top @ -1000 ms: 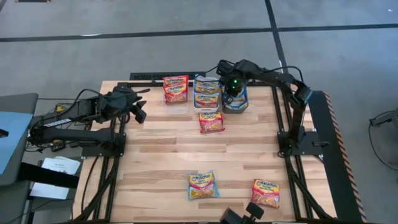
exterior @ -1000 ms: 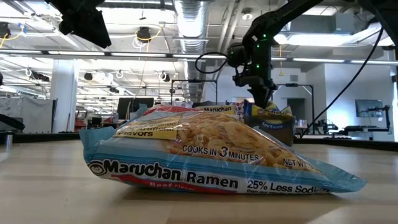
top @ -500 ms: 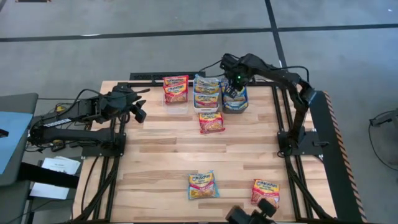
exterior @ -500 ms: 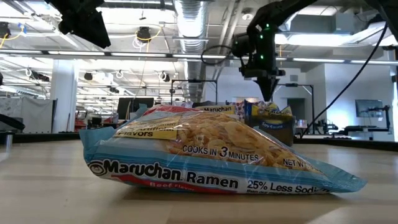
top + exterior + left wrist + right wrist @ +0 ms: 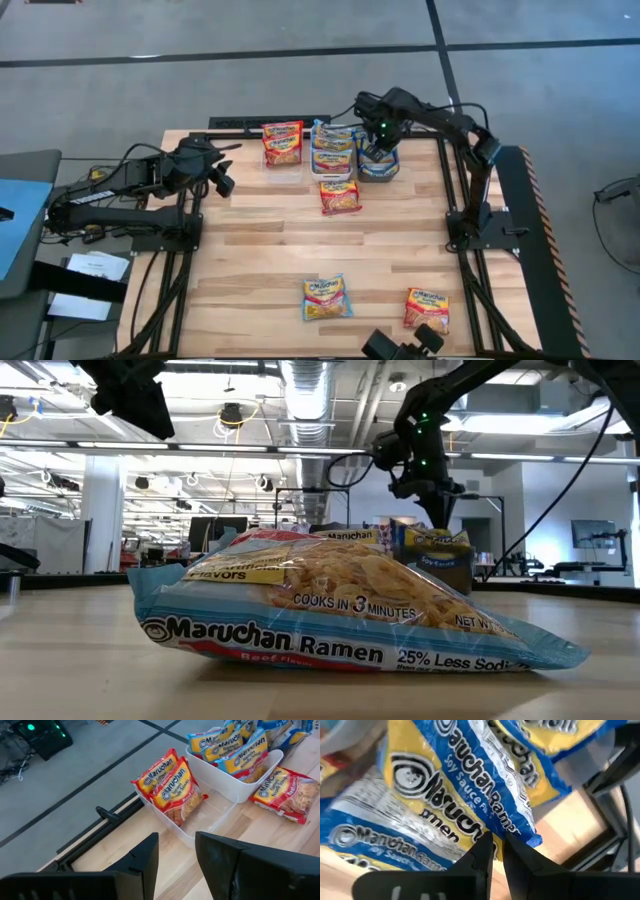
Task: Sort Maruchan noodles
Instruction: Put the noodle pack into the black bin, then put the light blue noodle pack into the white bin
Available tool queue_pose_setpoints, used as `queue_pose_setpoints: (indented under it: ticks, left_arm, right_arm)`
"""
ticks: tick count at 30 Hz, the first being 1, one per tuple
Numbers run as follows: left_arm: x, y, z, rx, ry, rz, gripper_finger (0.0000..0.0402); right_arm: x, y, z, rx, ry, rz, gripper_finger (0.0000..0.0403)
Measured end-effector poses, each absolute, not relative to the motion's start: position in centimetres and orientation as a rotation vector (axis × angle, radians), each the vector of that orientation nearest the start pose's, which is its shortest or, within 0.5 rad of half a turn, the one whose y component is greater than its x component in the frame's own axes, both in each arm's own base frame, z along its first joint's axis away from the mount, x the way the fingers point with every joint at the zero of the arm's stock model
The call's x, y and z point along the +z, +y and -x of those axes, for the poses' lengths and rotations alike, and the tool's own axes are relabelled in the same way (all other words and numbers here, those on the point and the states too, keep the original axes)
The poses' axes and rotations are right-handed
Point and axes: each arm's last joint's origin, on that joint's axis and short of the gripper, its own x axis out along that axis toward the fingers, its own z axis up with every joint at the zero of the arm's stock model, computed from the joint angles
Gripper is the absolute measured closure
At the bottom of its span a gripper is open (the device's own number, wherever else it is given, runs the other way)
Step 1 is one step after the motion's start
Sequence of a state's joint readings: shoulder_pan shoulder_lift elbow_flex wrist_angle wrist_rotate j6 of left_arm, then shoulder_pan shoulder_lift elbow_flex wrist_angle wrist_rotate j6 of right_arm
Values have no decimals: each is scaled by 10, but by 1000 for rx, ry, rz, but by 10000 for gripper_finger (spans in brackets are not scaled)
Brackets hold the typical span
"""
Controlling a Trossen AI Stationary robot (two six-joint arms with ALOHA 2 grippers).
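Overhead view of the wooden table, read from the near edge toward the far edge. Near edge: two loose Maruchan packets, a blue-banded one at about 6 o'clock from the table's centre and a red-banded one at about 5 o'clock, well apart. Mid-table: a third loose packet, red-banded, lies just in front of the bins at about 12 o'clock. Far edge: three bins stand side by side. The clear bin at 11 o'clock holds red-banded packets, two of them in the left wrist view. The white bin at 12 o'clock holds blue-banded packets standing on edge; at least three show, and the exact count cannot be told. The dark-grey bin at 1 o'clock holds blue soy-sauce packets, at least two in the right wrist view. The right gripper hangs over this bin, its fingers nearly together just above the packets, and no packet shows between them. The left gripper waits at about 10 o'clock, above the table's left edge, with its fingers parted and holding nothing.
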State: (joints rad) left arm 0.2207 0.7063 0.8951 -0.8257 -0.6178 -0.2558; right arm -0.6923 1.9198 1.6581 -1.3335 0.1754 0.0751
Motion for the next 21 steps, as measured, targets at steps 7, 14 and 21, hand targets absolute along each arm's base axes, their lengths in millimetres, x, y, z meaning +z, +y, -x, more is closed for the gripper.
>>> queue_pose_setpoints:
  ticks: [7, 14, 21]
  left_arm:
    - [325, 43, -115, 883, 535, 99, 285]
    - [326, 43, -116, 884, 527, 105, 285]
    - [326, 43, -116, 879, 522, 108, 285]
  right_arm:
    - [267, -231, -268, -808, 1544, -399, 337]
    - [302, -214, -260, -801, 1511, -379, 337]
    - [330, -182, -252, -798, 1453, -414, 337]
